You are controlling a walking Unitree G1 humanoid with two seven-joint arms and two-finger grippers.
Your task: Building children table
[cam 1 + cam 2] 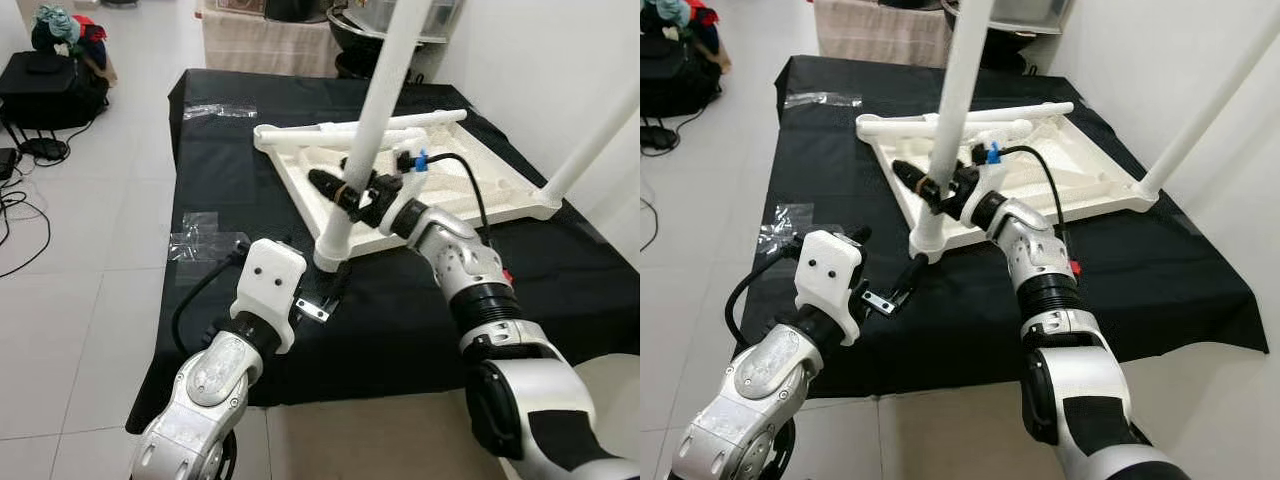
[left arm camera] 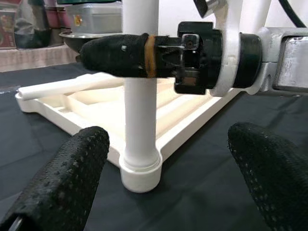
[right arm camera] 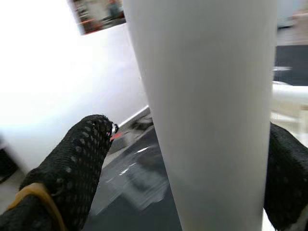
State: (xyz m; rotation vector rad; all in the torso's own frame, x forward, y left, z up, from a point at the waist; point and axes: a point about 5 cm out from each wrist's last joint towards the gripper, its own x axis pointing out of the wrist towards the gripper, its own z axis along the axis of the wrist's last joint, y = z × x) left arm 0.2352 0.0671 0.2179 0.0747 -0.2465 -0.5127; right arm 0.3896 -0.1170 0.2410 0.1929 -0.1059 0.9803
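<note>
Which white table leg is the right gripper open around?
The upright white plastic leg at the upturned tabletop's near corner; right gripper is open around it.

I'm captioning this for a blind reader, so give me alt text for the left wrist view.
The right gripper is open around an upright white leg that stands in a corner socket of the upside-down white tabletop on a black cloth. The left gripper is open, its black fingers low in front, short of the leg.
</note>
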